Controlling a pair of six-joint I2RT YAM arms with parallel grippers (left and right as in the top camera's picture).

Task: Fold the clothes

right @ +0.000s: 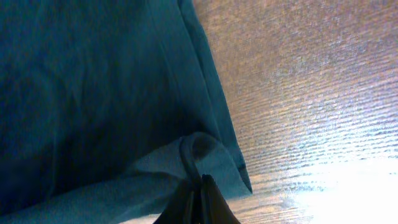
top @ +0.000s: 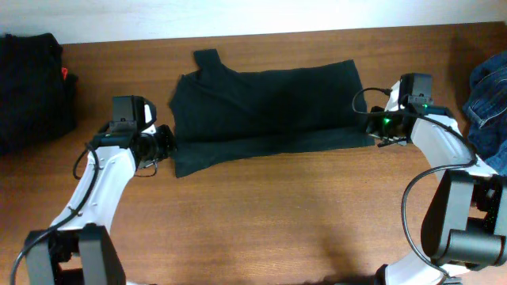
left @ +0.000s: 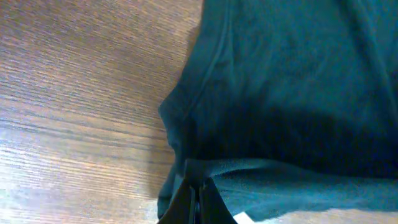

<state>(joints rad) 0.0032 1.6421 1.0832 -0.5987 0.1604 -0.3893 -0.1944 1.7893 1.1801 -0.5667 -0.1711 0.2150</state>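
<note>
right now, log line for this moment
left gripper: shut on dark T-shirt corner | right gripper: shut on opposite corner | dark T-shirt: lying on table

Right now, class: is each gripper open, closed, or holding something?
Left gripper: closed, pinching an edge of the black T-shirt.
Right gripper: closed, pinching the opposite edge of the same shirt.

We see a brown wooden table [top: 261, 222] filling nearly the whole overhead view, its grain running from 9 o'clock to 3 o'clock. At 12 o'clock a pale, plain strip [top: 238, 14] runs along the table's far edge; we cannot tell whether it is wall or floor. In the right wrist view a bright glare [right: 348, 180] lies on the wood at 4 o'clock.
</note>
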